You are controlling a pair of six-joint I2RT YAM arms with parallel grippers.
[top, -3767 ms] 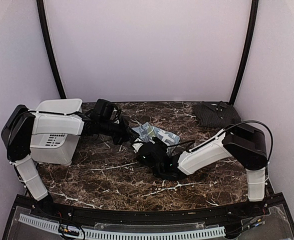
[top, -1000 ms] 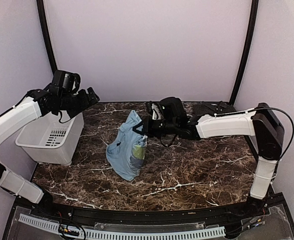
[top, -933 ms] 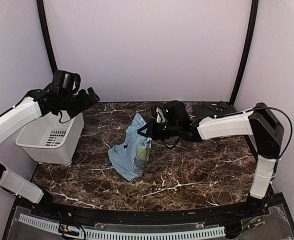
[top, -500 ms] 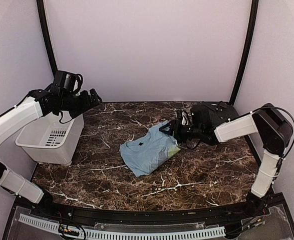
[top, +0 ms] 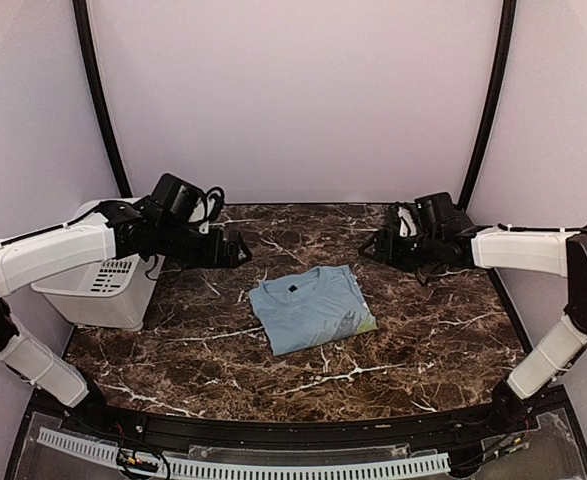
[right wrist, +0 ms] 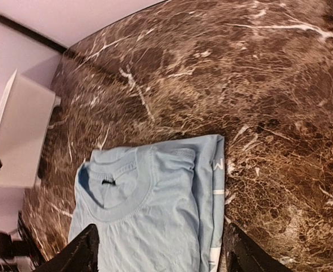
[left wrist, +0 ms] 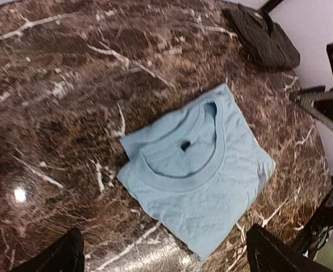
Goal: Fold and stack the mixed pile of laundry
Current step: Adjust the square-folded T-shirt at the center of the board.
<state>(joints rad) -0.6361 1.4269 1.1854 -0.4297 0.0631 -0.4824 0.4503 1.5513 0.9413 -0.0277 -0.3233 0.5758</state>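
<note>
Either side of the folded light blue T-shirt [top: 308,308], left gripper [top: 236,250] and right gripper [top: 370,248] hang spread, empty. Sweeping low across it could rumple the fold.

The left arm [top: 48,255] and the right arm [top: 528,248] share one build: long links cased in smooth white shells, bulky black housings at the joints, and a black block at the wrist. A thin black cable [top: 211,194] loops loose above the left wrist. The left pincer [top: 235,250] and right pincer [top: 371,247] are black, and their fingers [left wrist: 64,258] show as dark, blunt wedges.
</note>
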